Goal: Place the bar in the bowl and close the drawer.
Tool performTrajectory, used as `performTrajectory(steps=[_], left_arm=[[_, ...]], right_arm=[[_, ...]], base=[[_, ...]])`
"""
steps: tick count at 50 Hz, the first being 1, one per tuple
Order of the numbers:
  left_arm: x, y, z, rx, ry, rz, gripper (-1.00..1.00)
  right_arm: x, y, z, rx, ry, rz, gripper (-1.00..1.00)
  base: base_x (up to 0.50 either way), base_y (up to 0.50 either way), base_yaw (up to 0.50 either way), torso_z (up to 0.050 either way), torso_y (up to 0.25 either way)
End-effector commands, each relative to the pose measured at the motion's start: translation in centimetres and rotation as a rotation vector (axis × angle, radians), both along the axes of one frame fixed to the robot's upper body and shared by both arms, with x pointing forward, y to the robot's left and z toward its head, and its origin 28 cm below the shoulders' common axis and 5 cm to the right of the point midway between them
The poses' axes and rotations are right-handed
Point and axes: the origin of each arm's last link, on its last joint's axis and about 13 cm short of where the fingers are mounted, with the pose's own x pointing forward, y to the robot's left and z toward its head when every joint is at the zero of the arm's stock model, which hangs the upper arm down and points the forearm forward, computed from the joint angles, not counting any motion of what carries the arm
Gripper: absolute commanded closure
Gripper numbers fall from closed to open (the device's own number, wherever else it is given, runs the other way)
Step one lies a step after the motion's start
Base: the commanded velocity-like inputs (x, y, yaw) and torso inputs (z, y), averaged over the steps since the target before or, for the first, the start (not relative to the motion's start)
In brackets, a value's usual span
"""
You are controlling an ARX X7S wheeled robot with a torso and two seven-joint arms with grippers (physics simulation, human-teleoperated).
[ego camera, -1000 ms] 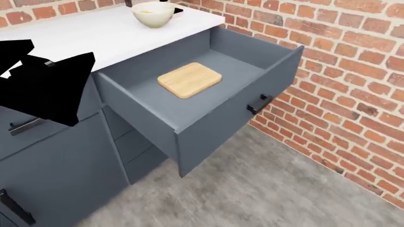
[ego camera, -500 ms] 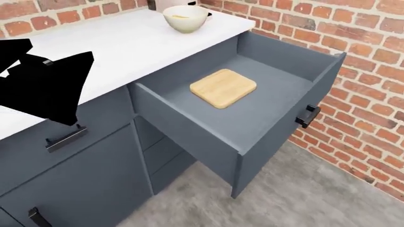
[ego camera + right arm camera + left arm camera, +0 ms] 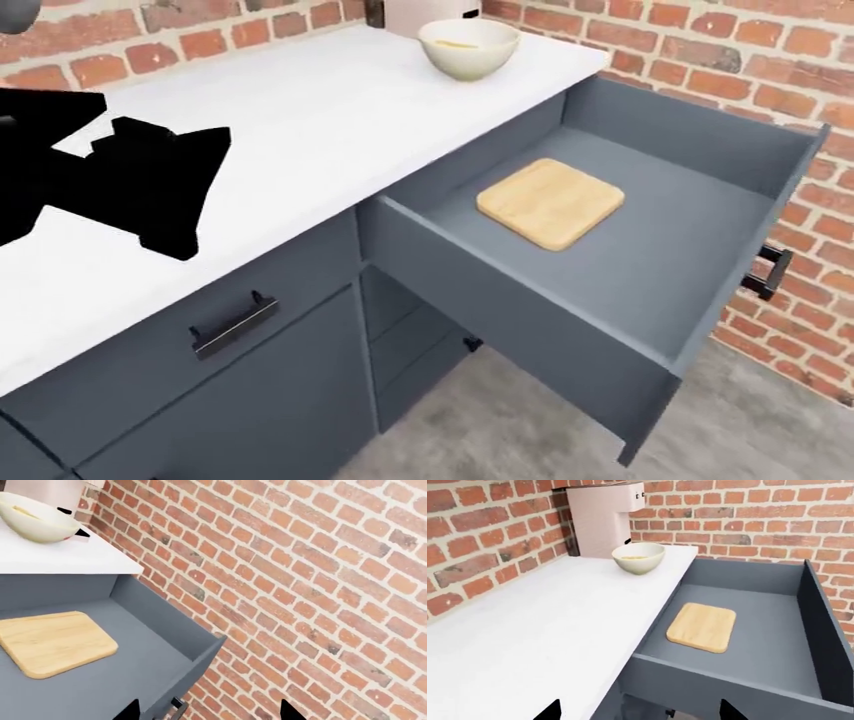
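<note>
The cream-white bowl (image 3: 469,48) stands at the far end of the white counter (image 3: 307,130). A thin tan-golden sliver, apparently the bar (image 3: 635,557), lies inside it. The slate-grey drawer (image 3: 667,260) is pulled wide open, its black handle (image 3: 770,272) close to the brick wall. A smooth light-wood cutting board (image 3: 551,203) lies in it. My left gripper (image 3: 639,714) is open and empty, hovering over the counter edge beside the drawer's near corner. My right gripper (image 3: 210,714) is open and empty by the drawer's front and its handle (image 3: 177,707). The left arm (image 3: 120,180) shows as a black shape.
A pale pink appliance (image 3: 604,517) stands against the wall behind the bowl. The brick wall (image 3: 801,60) runs close along the open drawer's far side. Below the counter is a shut drawer with a black handle (image 3: 234,325). Grey floor (image 3: 534,430) lies beneath.
The head view has shifted, so the counter, bowl and drawer now sit further right and nearer. The drawer stays open, with the board and bowl in place. The left arm barely moved.
</note>
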Motion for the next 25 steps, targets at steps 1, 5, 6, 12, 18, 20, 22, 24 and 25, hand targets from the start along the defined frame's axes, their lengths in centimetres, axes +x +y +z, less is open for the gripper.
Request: performTrajectory(steps=[1,5,6,12,18,20,22,24,25], left_arm=[[0.98,-0.74,0.16,0.074,0.055,-0.002,-1.00],[0.99,-0.81,0.15,0.080,0.057,-0.004,-1.00],[0.98,-0.80,0.14,0.080,0.057,-0.004,-1.00],[0.89,-0.74,0.22,0.072,0.055,-0.005,-1.00],[0.91,-0.76,0.18,0.069,0.053,-0.007,-1.00],[0.93,-0.77,0.17,0.070,0.053,-0.007,-1.00],[0.94,-0.78,0.17,0.070,0.052,-0.006,-1.00],[0.94,-0.77,0.17,0.071,0.051,-0.006,-1.00],[0.94,-0.76,0.17,0.071,0.051,-0.005,-1.00]], right_arm=[[0.07,-0.05,-0.01,-0.004,0.012,0.000,-1.00],[0.15,-0.08,-0.10,0.005,0.017,0.002,-1.00],[0.18,-0.07,-0.12,0.007,0.017,-0.001,-1.00],[0.41,-0.27,0.04,0.043,0.000,-0.021,-1.00],[0.48,-0.40,-0.21,0.051,0.020,-0.012,-1.00],[0.47,-0.43,-0.23,0.051,0.023,-0.007,-1.00],[0.48,-0.45,-0.25,0.051,0.027,-0.005,-1.00],[0.49,-0.45,-0.27,0.050,0.029,-0.004,-1.00],[0.48,-0.44,-0.28,0.049,0.030,-0.004,-1.00]], base=[[0.50,0.20,0.00,0.000,0.000],[0.50,0.20,0.00,0.000,0.000],[0.21,0.02,0.00,0.000,0.010],[0.00,0.00,0.00,0.000,0.000],[0.08,-0.08,0.00,0.000,0.000],[0.33,-0.38,0.00,0.000,0.000],[0.33,-0.38,0.00,0.000,0.000],[0.33,-0.37,0.00,0.000,0.000],[0.33,-0.37,0.00,0.000,0.000]])
